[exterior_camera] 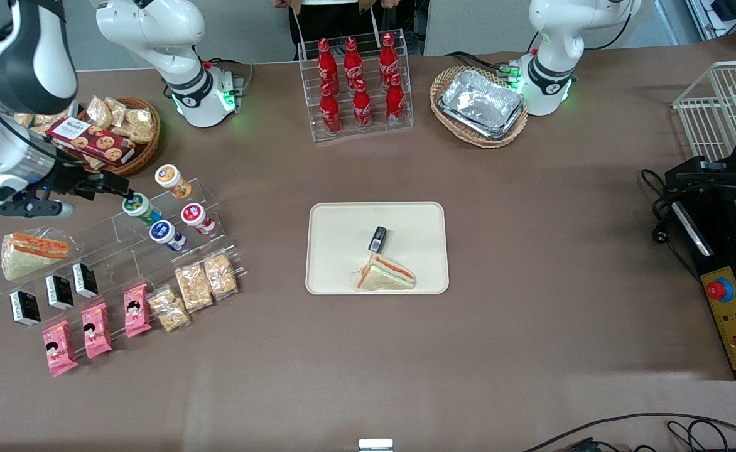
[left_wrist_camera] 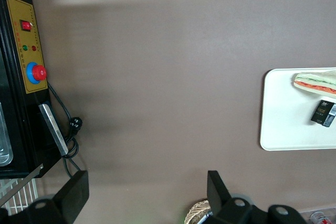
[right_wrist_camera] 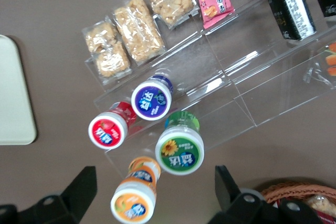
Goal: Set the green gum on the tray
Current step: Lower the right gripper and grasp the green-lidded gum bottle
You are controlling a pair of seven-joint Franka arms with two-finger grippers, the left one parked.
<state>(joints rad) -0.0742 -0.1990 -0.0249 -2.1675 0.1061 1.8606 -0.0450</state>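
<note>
I have the gripper [exterior_camera: 128, 191] hanging over the clear stepped rack [exterior_camera: 154, 245] at the working arm's end of the table, high above the green gum [exterior_camera: 139, 208]. In the wrist view the two fingers [right_wrist_camera: 79, 190] stand wide apart with nothing between them, and the green lid sits in the gap, nearer one finger than the other. So I judge I am in the approach step, with the grasp not yet made.

The green gum stands on the rack with the orange bottle [exterior_camera: 171, 179] just beside it, farther from the front camera, and the blue bottle [exterior_camera: 166, 233] and red bottle [exterior_camera: 196, 216] close by. The tray [exterior_camera: 336, 276] lies well apart, mid-table, already carrying a sandwich [exterior_camera: 385, 275] and a small black packet [exterior_camera: 377, 239].

Next I would centre the fingers on the green lid, descend without nudging the orange bottle, close, lift clear, and carry it to bare tray surface.
</note>
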